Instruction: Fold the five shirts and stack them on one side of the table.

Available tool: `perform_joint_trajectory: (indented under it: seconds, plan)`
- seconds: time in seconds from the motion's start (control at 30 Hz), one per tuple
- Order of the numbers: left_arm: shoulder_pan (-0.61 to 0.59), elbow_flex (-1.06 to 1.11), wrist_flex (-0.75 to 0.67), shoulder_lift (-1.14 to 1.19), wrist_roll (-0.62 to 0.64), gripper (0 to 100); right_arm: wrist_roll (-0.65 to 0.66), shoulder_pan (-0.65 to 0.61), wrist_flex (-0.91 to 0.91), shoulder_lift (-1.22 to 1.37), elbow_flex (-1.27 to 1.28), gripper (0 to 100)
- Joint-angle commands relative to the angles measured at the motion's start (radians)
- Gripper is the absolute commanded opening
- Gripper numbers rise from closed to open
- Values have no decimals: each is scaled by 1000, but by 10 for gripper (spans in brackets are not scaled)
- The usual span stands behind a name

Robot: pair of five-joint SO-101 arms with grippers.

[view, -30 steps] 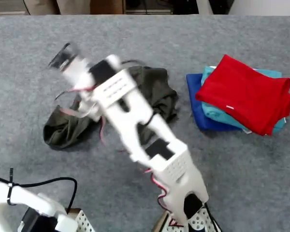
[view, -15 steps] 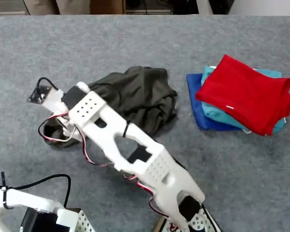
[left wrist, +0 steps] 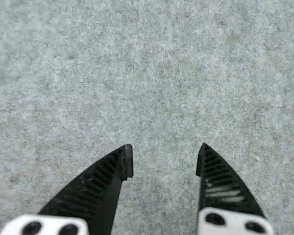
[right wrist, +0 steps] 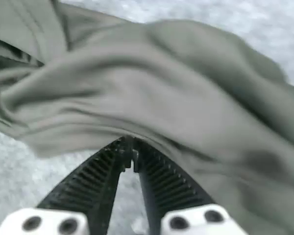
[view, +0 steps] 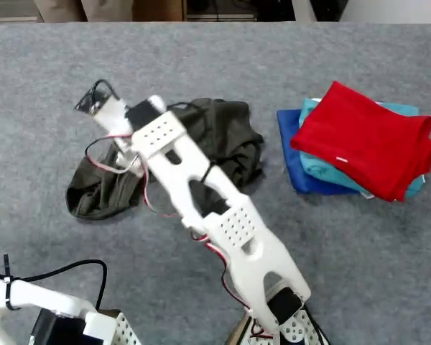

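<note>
We saw right hand clenched empty over olive shirt, crumpled on counter. Left hand released, jaws apart over grey counter. Red shirt lay folded atop teal shirt and blue shirt, stacked near olive one, not touching.

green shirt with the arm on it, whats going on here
The right gripper is shut and empty over the green shirt, which lies crumpled near the middle of the table, not yet folded. The left gripper is open over bare table, holding nothing. On one side sits a stack of folded shirts: the red shirt on top of the teal shirt and the blue shirt.
</note>
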Motion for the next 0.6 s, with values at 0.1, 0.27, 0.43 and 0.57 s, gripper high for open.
perform_joint_trajectory:
  seconds: [0.1,0.27,0.43,0.57]
  plan:
    - [14,-25,5,-18,3,216,8,88,129,-15,-286,5]
    - [14,-25,5,-16,3,216,9,21,129,-38,-202,17]
    - [6,-25,3,-18,3,216,9,-120,129,-62,-47,190]
    - [3,-25,2,-22,-23,216,11,-217,129,-74,50,270]
